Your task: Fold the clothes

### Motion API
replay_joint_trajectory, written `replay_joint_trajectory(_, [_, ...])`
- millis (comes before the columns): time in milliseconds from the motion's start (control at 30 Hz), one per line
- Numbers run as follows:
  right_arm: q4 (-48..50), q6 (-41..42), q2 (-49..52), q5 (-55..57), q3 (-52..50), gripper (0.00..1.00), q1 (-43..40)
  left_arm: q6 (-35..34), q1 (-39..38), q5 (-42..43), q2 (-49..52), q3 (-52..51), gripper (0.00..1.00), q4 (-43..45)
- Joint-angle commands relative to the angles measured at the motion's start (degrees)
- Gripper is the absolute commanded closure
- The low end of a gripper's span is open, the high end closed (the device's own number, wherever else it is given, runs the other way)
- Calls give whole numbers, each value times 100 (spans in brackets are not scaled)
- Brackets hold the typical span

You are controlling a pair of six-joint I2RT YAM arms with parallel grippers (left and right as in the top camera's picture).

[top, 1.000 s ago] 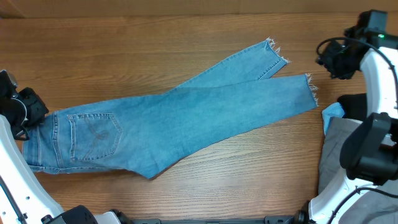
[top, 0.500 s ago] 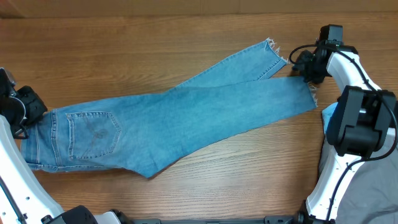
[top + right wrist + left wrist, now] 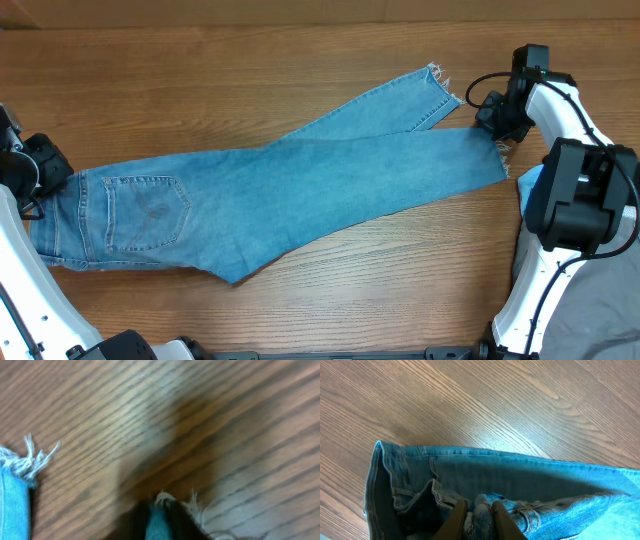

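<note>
Overhead view of light-blue jeans spread lengthwise across a wooden bench. Waistband at the left, back pocket facing up, legs crossing and reaching to the right, frayed hems slightly apart. Left gripper closed on a bunched fold of the waistband, denim squeezed between its fingers. Right gripper at the corner of the nearer leg's hem, apparently clamped on only the whitish fringe and a sliver of blue cloth.

Likely trouble: a thin bite on that hem, hence a possible slip of the fringe out of the right gripper on any lift or pull. Only one leg held at that end, with a risk of the other leg trailing behind or sliding off and spoiling the fold. Crossed legs apt to set a twist into any fold made now. Danger too of dragging the whole garment across the bench by pulling from both ends together.

Hard to make out: right wrist view badly blurred, depth of grip uncertain. Number of waistband layers caught on the left unclear. Front of the jeans hidden underneath. Grey cloth at the right edge partly covered by the right arm and cut off by the frame.
</note>
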Motion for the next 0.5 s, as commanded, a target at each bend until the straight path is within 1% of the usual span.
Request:
replay_joint_trajectory(0, [-79, -74, 155, -302, -7, 96, -20, 7, 31, -72, -72, 155, 92, 197])
replay_joint_trajectory(167, [-160, -72, 63, -675, 236, 96, -33, 9, 31, -44, -72, 155, 92, 619])
replay_joint_trajectory(233, [-79, -120, -42, -892, 374, 96, -31, 42, 31, 59, -72, 155, 93, 1012])
replay_joint_trajectory(300, [68, -251, -160, -1158, 511, 96, -31, 256, 31, 332, -72, 157, 94, 1480])
replay_joint_trajectory(367, [197, -293, -297, -1375, 645, 96, -33, 612, 31, 785, -83, 162, 95, 1908])
replay_joint_trajectory(433, [295, -289, -501, -1499, 750, 96, -48, 922, 31, 1075, -103, 240, 96, 2031])
replay_joint_trajectory(467, [302, -291, -601, -1499, 776, 96, -55, 935, 31, 1073, -118, 289, 96, 2017])
